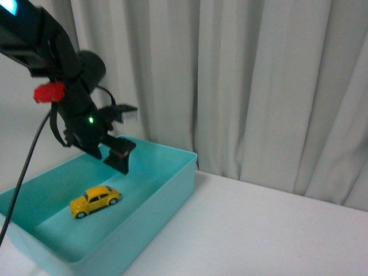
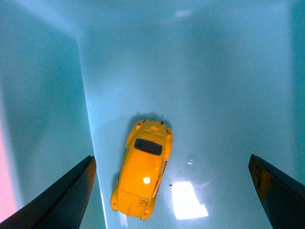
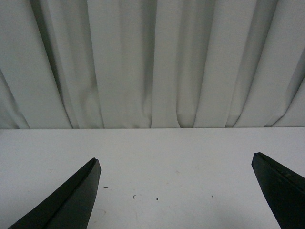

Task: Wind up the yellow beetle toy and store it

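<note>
Three views, none showing the whole scene. Behind everything, pale pleated curtain (image 1: 270,86), cut off at the top and both sides in the front view. Below it, white table (image 1: 259,230), running out of frame to the right and at the bottom. On the table at the left, teal bin (image 1: 172,184), open-topped, its near-left corner cropped by the frame edge. Above the bin, left arm (image 1: 52,52), black, entering from the upper left corner with most of its length out of view; red clip on its side, small green light lit on the wrist, black cable hanging down past the bin's edge. Left gripper (image 1: 118,138) held over the bin's far end, spread wide, clear of the toy; in the left wrist view only the two dark finger tips showing at the lower corners, far apart. On the bin floor, yellow beetle toy (image 1: 95,200), upright on its wheels, apart from every wall; also seen from above between the left fingers (image 2: 143,171), nose or tail hard to tell there. Right gripper (image 3: 176,191) over bare table facing the curtain, spread wide, nothing between the tips; absent from the front view. No readable writing or brand anywhere.
</note>
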